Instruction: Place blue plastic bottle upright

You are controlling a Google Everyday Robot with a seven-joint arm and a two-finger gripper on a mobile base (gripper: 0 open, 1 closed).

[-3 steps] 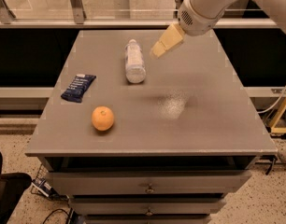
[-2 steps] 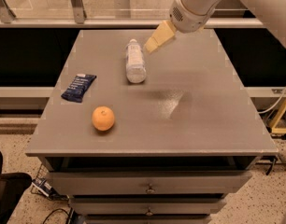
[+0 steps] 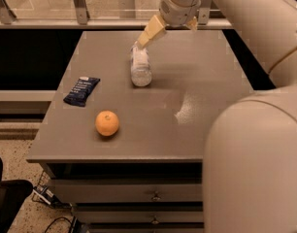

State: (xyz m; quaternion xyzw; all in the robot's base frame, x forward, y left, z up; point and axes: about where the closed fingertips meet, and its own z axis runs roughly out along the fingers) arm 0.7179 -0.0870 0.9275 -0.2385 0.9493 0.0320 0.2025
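The blue plastic bottle (image 3: 140,67) is clear with a white label and lies on its side at the back middle of the grey table (image 3: 202,86). Its base points toward the camera and its far end points away. My gripper (image 3: 171,28) hangs just above and behind the bottle's far end, open and empty. Its left beige finger (image 3: 151,31) reaches down to the bottle's far tip and covers the cap. The right finger (image 3: 191,24) stands well to the right of the bottle.
An orange (image 3: 107,123) sits near the table's front left. A dark blue snack-bar wrapper (image 3: 82,91) lies at the left edge. My white arm (image 3: 255,144) fills the right foreground. Drawers (image 3: 153,195) are below the table and a rail (image 3: 80,4) runs behind it.
My gripper has moved left and down toward the bottle's far end. The arm now fills more of the right side. The bottle, orange and wrapper have not moved.
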